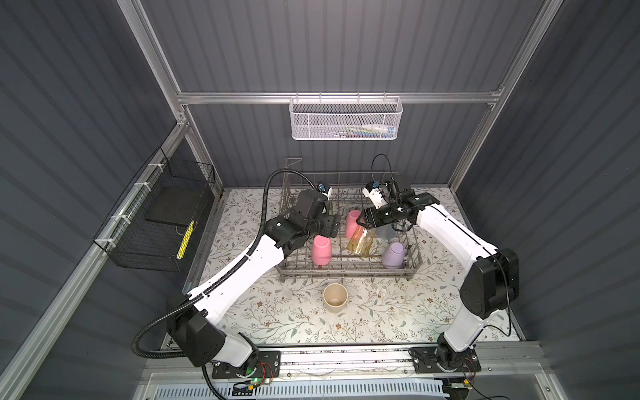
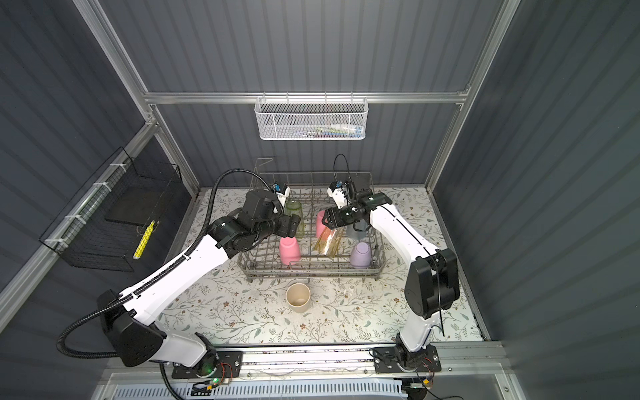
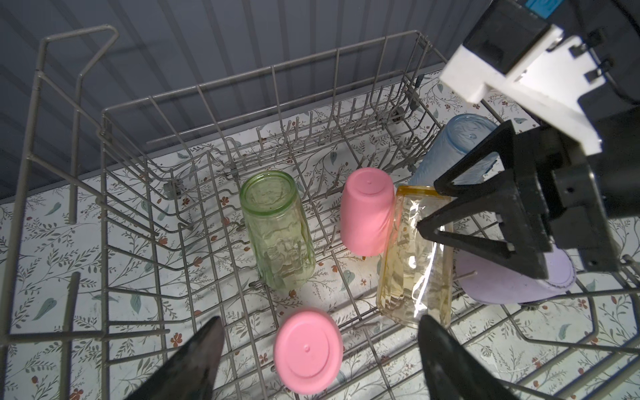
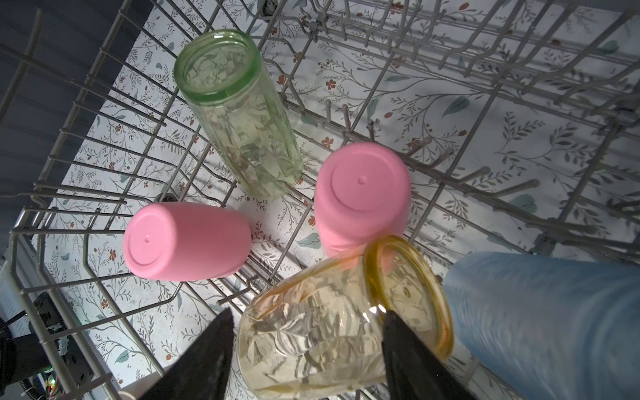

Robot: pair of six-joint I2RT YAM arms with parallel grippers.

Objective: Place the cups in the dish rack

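Note:
The grey wire dish rack (image 1: 346,273) stands at the back of the floral table. Upside down inside it are a green cup (image 3: 277,228), two pink cups (image 3: 367,211) (image 3: 308,349), a lilac cup (image 1: 394,255) and a grey-blue cup (image 3: 457,149). My right gripper (image 4: 308,313) is open at a tilted amber cup (image 4: 329,329), which leans by the back pink cup with its lower end in the rack. My left gripper (image 3: 320,343) hangs open above the front pink cup, with nothing held. A beige cup (image 1: 335,298) stands mouth up on the table in front of the rack.
A white mesh basket (image 1: 344,119) hangs on the back wall. A black wire basket (image 1: 159,221) with a yellow item hangs on the left wall. The rack's tall sides and upright tines surround both grippers.

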